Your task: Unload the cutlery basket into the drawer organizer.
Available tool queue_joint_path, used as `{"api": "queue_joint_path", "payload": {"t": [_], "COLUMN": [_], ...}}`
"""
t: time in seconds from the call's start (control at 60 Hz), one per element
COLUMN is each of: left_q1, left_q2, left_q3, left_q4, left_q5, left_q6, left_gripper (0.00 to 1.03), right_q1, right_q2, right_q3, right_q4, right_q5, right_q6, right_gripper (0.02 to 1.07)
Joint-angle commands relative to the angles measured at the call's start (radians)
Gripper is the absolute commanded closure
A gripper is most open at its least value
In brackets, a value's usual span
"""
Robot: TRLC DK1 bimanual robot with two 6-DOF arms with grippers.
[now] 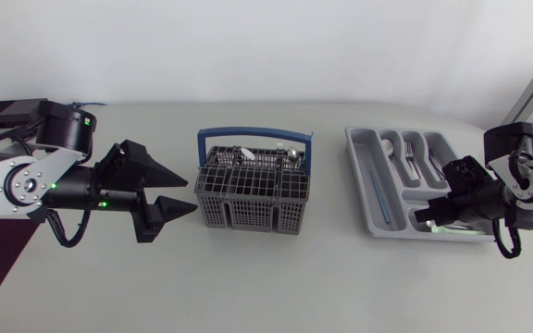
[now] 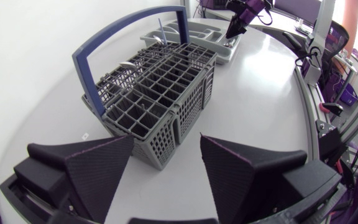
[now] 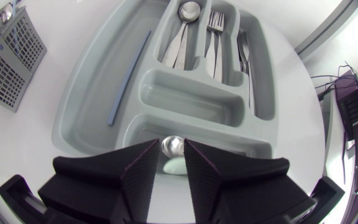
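Grey mesh cutlery basket point(image 1: 253, 190) with blue handle directly ahead of wide-open left hand point(image 1: 191, 192); right hand point(image 1: 430, 215) farther off, above silver spoon point(image 3: 173, 146) in grey drawer organizer point(image 1: 357, 153).

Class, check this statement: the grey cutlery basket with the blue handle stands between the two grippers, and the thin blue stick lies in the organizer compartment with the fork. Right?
Not quite. The thin blue stick lies alone in the long outer compartment of the drawer organizer, on the side toward the cutlery basket; the fork is compartments away. The right wrist view shows it. The rest holds.
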Motion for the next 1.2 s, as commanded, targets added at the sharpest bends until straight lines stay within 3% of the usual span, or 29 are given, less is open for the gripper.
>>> {"api": "queue_joint_path", "payload": {"t": [0.0,0.117,0.2,0.317,0.367,0.55,0.733,1.067,1.183], "left_q1": [-0.018,-0.035,-0.047,-0.069,-0.085,-0.128,-0.144,-0.130,-0.134], "left_q2": [0.005,0.015,0.024,0.055,0.074,0.126,0.182,0.273,0.282], "left_q3": [0.010,0.021,0.033,0.054,0.063,0.102,0.146,0.179,0.180], "left_q4": [-0.006,0.000,0.011,0.070,0.093,0.146,0.144,0.139,0.133], "left_q5": [-0.001,-0.009,-0.010,-0.029,-0.042,-0.058,-0.058,-0.056,-0.056], "left_q6": [0.014,0.002,-0.018,-0.086,-0.115,-0.213,-0.256,-0.256,-0.254], "left_gripper": [0.14,0.14,0.14,0.14,0.14,0.14,0.15,0.15,0.15], "right_q1": [0.016,0.065,0.120,0.273,0.338,0.491,0.531,0.540,0.533], "right_q2": [-0.047,-0.161,-0.256,-0.361,-0.365,-0.248,-0.036,0.214,0.209], "right_q3": [-0.009,-0.001,-0.001,0.006,0.017,0.084,0.184,0.290,0.292], "right_q4": [-0.008,-0.059,-0.094,-0.094,-0.083,0.004,0.061,0.059,0.047], "right_q5": [0.006,-0.040,-0.146,-0.261,-0.267,-0.444,-0.574,-0.582,-0.571], "right_q6": [-0.012,0.000,0.026,0.111,0.152,0.275,0.316,0.325,0.325], "right_gripper": [0.54,0.51,0.51,0.51,0.51,0.51,0.51,0.51,0.51]}}
